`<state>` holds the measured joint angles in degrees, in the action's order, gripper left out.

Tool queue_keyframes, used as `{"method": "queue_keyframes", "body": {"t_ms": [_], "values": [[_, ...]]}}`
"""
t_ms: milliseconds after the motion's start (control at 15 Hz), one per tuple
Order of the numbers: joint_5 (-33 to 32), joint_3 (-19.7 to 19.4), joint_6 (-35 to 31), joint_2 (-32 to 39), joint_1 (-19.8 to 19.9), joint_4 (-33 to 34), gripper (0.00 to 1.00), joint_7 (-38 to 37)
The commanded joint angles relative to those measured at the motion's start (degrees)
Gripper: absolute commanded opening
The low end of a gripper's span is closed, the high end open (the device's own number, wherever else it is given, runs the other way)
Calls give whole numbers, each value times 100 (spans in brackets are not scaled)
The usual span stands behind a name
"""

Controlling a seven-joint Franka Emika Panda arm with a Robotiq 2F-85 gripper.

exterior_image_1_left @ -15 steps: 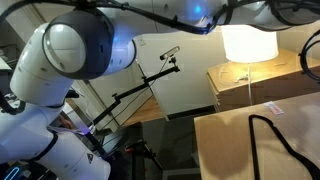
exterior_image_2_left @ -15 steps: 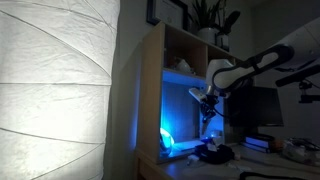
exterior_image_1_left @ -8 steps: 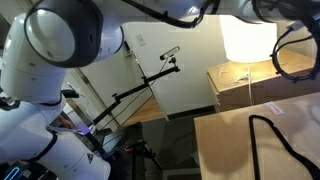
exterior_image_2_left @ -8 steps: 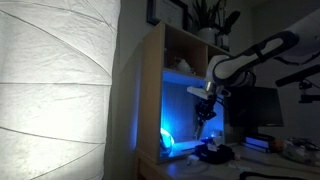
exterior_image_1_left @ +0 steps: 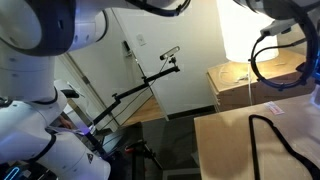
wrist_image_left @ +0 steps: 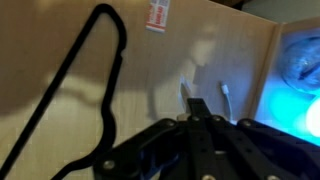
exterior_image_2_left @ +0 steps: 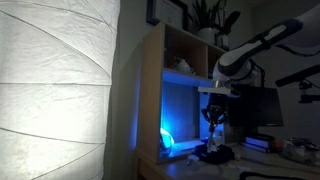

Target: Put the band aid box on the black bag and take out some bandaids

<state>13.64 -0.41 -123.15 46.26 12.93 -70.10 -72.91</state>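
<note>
The gripper [wrist_image_left: 204, 110] is clenched, holding band aid packets, over a tan board [wrist_image_left: 50, 40]; the visible band aid box is judged yet to be grasped.

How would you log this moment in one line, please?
hand: shut, band aid packets held | band aid box: in view | wrist view: wooden surface, black cord

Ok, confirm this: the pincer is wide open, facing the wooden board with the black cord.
Wrong on one point: the pincer is shut, not wide open, as the wrist view shows. It does face the wooden board with the black cord.
</note>
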Motion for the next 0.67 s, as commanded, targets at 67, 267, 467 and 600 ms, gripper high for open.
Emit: {"method": "queue_keyframes", "body": {"t_ms": [67, 267, 467, 600], "values": [[58, -217, 1243, -317, -72, -328, 34, 729], [-37, -409, 1660, -292, -183, -286, 56, 830], [-101, -564, 1734, -275, -300, -287, 80, 794], [-151, -644, 1722, -281, -367, -319, 93, 768]]}}
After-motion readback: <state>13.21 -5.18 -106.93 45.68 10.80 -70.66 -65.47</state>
